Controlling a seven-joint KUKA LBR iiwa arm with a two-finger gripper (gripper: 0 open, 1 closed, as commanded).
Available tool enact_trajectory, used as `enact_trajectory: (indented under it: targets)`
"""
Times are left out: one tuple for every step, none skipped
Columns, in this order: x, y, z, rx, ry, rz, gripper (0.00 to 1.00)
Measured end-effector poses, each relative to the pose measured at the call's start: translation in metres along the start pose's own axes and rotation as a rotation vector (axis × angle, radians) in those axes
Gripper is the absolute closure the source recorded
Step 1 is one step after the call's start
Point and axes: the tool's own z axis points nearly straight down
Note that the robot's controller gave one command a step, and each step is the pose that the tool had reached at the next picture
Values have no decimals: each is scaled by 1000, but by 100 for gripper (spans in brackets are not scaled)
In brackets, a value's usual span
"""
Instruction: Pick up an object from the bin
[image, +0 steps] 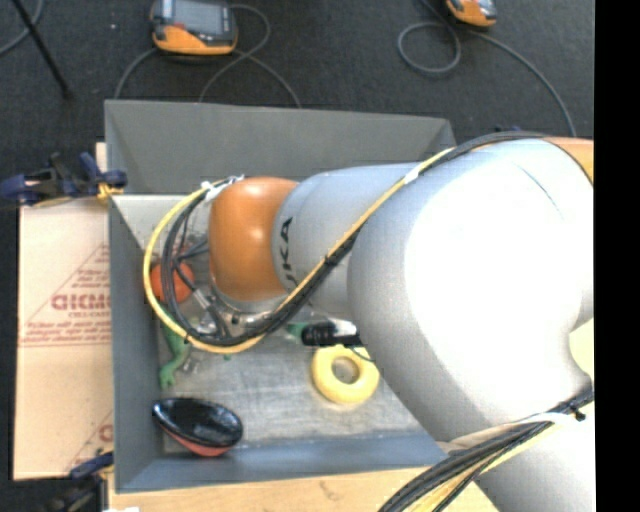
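In the camera view the gripper (204, 322), low by the left wall of the bin (280, 150), sits under the arm's orange cover: spread or closed cannot be told. A green piece (172, 362) and an orange thing (158, 284) lie nearest; the wall could block a clean grasp

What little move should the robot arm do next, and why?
Probably ease straight down a little. The gripper hangs at the left side of the bin, right by an orange-red thing and a green thing, and the orange wrist hides whether it touches either. The yellow tape roll and the black oval thing lie farther off.
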Motion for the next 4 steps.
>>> enact_trajectory:
  targets:
    - [1, -1, -4, 5, 6, 1, 100]
    - [2, -2, -19, 7, 12, 1, 100]
    - [0, 0, -28, 2, 9, 2, 100]
    - [0, -1, -33, 2, 9, 3, 100]
